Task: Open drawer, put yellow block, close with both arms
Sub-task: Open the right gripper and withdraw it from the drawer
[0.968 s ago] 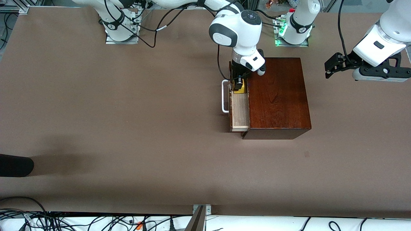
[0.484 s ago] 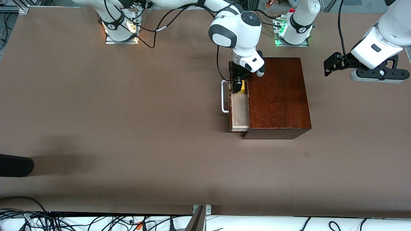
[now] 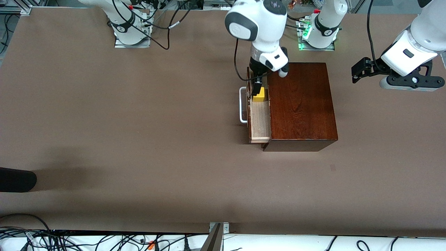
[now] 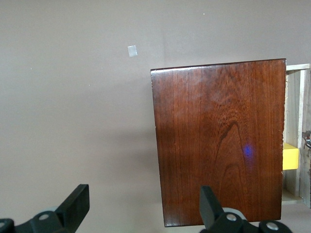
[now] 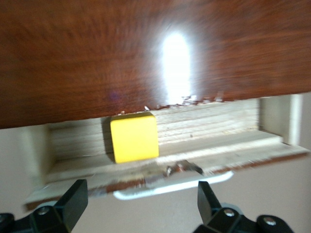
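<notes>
While I watch from my desk, this is what I can and cannot make out:

Hidden parts: most of the drawer sits inside the wooden box, so I see only the pulled-out strip; the right arm's wrist covers the end of it farthest from the front camera.
Cut off: in the left wrist view the drawer runs out of the picture edge, and both wrist views show only the tips of their own fingers.
Hard to make out: the right wrist view is smeared, with a bright glare on the box top.
Yellow block: the yellow block lies on the drawer floor, near the end farthest from the front camera, just beside the box front; no finger touches it.
Right gripper: the right gripper hangs over the block, fingers spread apart and holding nothing.
Left gripper: the left gripper waits in the air over bare table toward the left arm's end, well apart from the box, fingers apart and empty.
Materials: the box is dark reddish-brown polished wood with visible grain; the drawer's inside is pale raw wood in layers.
Shapes: the block is a small cube with sharp edges; the handle is a white U-shaped bar on the drawer front.
Table: the table has a flat, matte brown cover.
</notes>
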